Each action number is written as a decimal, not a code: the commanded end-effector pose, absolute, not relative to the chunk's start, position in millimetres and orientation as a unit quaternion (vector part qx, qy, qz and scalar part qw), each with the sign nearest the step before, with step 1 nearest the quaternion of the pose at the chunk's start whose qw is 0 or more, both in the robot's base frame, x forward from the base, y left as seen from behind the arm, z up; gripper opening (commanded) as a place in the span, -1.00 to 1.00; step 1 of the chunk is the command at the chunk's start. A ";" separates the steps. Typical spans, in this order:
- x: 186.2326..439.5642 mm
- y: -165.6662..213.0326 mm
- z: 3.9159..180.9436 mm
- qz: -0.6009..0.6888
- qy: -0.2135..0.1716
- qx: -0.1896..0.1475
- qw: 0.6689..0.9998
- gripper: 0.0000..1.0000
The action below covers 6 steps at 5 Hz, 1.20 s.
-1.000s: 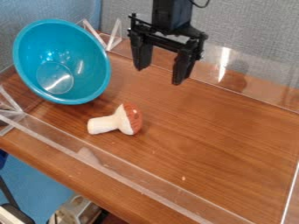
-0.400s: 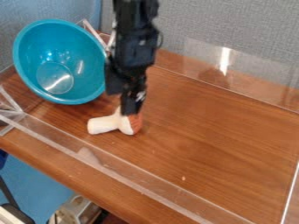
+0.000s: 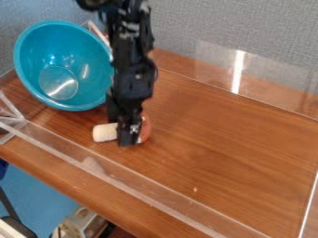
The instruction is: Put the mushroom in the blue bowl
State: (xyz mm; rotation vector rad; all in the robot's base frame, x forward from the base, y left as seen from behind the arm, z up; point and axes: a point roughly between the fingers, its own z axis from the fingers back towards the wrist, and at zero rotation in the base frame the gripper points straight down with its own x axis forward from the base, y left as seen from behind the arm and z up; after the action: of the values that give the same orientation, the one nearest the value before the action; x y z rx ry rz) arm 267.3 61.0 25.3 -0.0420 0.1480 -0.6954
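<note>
Wooden table (image 3: pixel 236 130) with clear acrylic walls (image 3: pixel 267 70), blue bowl (image 3: pixel 62 67) tipped on its side at the back left, black arm's gripper (image 3: pixel 128 130) spread wide straddling the mushroom (image 3: pixel 112 132) lying on the tabletop just right of the bowl

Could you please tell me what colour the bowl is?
The bowl is a glossy turquoise-blue, clearest in the camera view.
</note>
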 end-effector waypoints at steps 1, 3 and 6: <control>269.7 52.3 32.3 -0.346 0.049 -0.014 0.937 1.00; 275.6 56.7 32.9 -0.344 0.033 -0.020 0.938 1.00; 289.8 79.5 37.7 -0.291 0.013 -0.021 0.956 -1.00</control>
State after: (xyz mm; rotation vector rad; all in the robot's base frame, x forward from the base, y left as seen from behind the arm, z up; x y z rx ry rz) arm 285.6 74.0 29.0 -0.0612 0.0550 -0.6027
